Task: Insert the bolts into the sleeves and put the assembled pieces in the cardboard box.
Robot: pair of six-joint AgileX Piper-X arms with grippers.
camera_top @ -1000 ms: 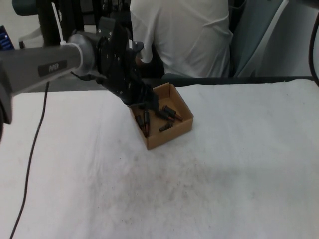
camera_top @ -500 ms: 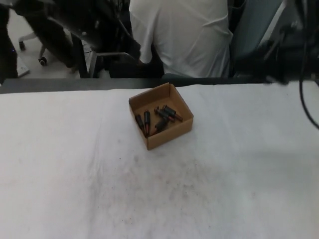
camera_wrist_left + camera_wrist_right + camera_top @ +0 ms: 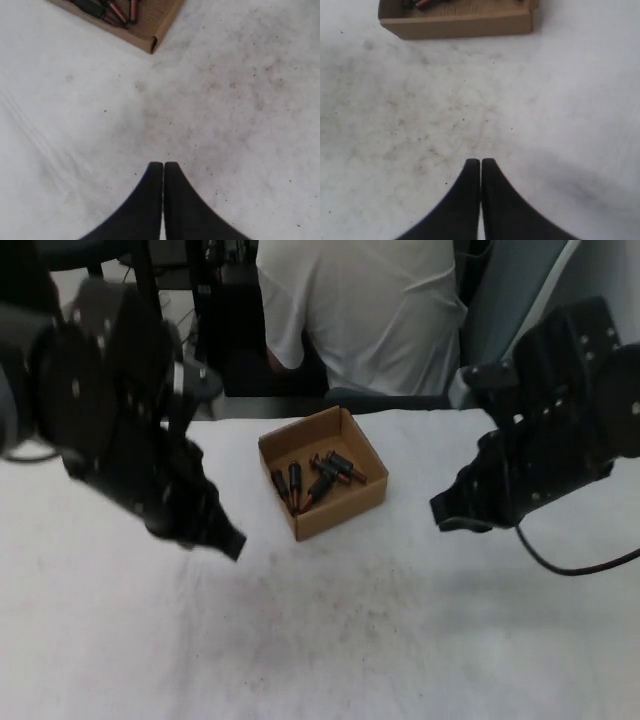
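The cardboard box [image 3: 340,514] stands near the middle back of the white bench, holding several dark bolt-and-sleeve pieces [image 3: 318,480] with reddish parts. My left gripper [image 3: 232,543] hangs shut to the left of the box and nearer the front, with nothing between its fingers. In the left wrist view the left gripper [image 3: 163,164] is over bare cloth, with a corner of the box [image 3: 151,34] and some pieces [image 3: 118,9] beyond it. My right gripper [image 3: 441,521] is to the right of the box. The right gripper [image 3: 480,161] is also shut and holds nothing, facing one box wall [image 3: 460,25].
The bench's white cloth [image 3: 340,640] is speckled with dark marks in front of the box. A black cable [image 3: 575,567] loops under the right arm. The bench's back edge [image 3: 400,400] runs just behind the box.
One second ago an arm reached over the box; half a second ago both arms were clear of it. Now both arms hang low on either side of the box, grippers shut.
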